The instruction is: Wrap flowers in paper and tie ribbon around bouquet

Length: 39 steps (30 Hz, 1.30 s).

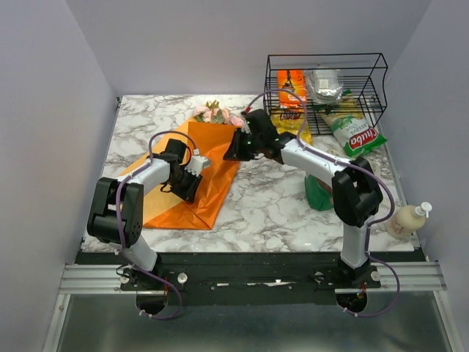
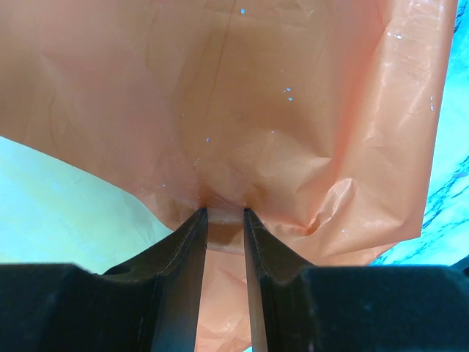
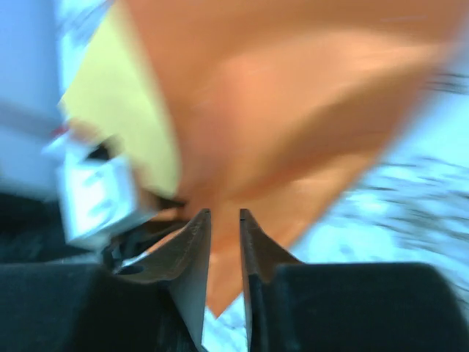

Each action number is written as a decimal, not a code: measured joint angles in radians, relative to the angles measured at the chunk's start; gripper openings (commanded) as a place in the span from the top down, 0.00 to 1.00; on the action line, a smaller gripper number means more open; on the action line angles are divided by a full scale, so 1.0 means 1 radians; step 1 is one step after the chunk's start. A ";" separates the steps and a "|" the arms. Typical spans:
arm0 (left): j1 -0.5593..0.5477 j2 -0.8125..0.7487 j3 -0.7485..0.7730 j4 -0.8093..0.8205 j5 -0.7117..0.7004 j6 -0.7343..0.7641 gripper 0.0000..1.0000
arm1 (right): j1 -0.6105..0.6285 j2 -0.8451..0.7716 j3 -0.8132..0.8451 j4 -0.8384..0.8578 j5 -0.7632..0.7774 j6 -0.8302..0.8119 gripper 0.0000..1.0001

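Wrapping was only begun: left fingers (image 2: 192, 249) were parted at the paper (image 1: 212, 176), right fingers (image 3: 196, 249) gave no telling, flowers (image 1: 216, 114) lay uncovered, ribbon not yet tied.

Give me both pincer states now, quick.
Left pincer: slightly open at the paper, not clenching it.
Right pincer: jaws slightly apart, view blurred; whether it grips the paper cannot be told.

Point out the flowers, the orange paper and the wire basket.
flowers (image 1: 216, 112), top external view, on the pink blooms.
paper (image 1: 214, 187), top external view, on its flat lower half.
wire basket (image 1: 330, 55), top external view, on its back top rim.
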 measured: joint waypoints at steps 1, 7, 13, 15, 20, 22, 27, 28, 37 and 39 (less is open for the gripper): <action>0.000 -0.001 0.000 0.001 0.001 -0.003 0.62 | 0.038 -0.016 0.003 0.019 -0.014 -0.023 0.79; 0.000 -0.013 -0.002 0.018 0.000 -0.035 0.60 | 0.200 0.031 -0.030 0.116 -0.160 -0.038 0.96; 0.000 -0.058 -0.002 0.044 0.002 -0.078 0.57 | 0.214 0.203 -0.055 0.174 -0.317 0.006 0.99; 0.000 -0.063 -0.002 0.049 0.003 -0.087 0.57 | 0.216 0.244 -0.055 0.180 -0.351 0.017 0.99; 0.001 -0.063 -0.002 0.051 0.012 -0.105 0.52 | 0.224 0.273 -0.043 0.171 -0.376 0.040 0.99; 0.010 -0.063 -0.002 0.046 0.041 -0.100 0.43 | 0.226 0.278 -0.027 0.146 -0.368 0.040 1.00; 0.047 -0.097 0.036 -0.074 0.183 0.087 0.38 | 0.227 0.280 -0.020 0.116 -0.344 0.039 0.99; 0.050 -0.118 0.043 -0.107 0.195 0.154 0.37 | 0.227 0.280 -0.018 0.112 -0.341 0.039 1.00; 0.027 -0.319 -0.057 -0.465 0.122 0.867 0.32 | 0.229 0.280 0.010 0.064 -0.317 0.005 0.99; 0.003 -0.350 -0.129 -0.476 0.082 0.932 0.30 | 0.230 0.280 0.014 0.058 -0.315 0.001 0.99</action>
